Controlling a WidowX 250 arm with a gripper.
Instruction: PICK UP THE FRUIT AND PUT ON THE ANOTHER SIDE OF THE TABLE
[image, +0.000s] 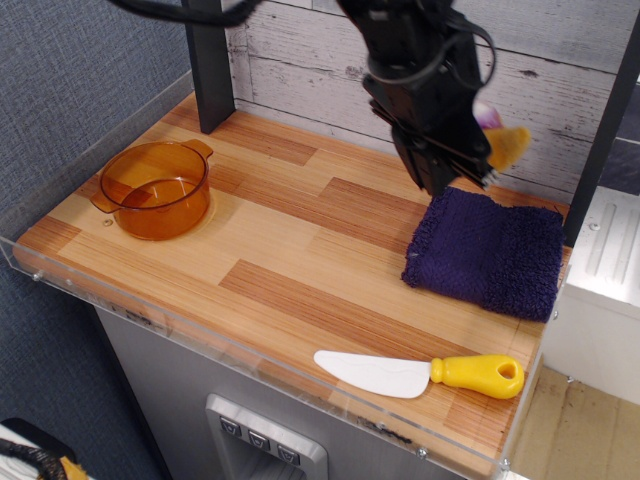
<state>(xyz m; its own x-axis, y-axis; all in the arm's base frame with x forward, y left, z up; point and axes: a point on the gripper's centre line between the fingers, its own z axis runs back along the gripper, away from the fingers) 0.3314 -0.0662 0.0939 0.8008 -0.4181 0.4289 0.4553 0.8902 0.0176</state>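
My black gripper hangs above the back right of the wooden table, over the far edge of the dark purple cloth. It is shut on the fruit, a small mustard-yellow piece with a purple-and-white top that sticks out to the right of the fingers. The fruit is held in the air, clear of the table and the cloth. Part of the fruit is hidden behind the gripper body.
An orange see-through pot stands at the left. A white knife with a yellow handle lies near the front right edge. A clear acrylic rim runs round the table. A black post stands at the back left.
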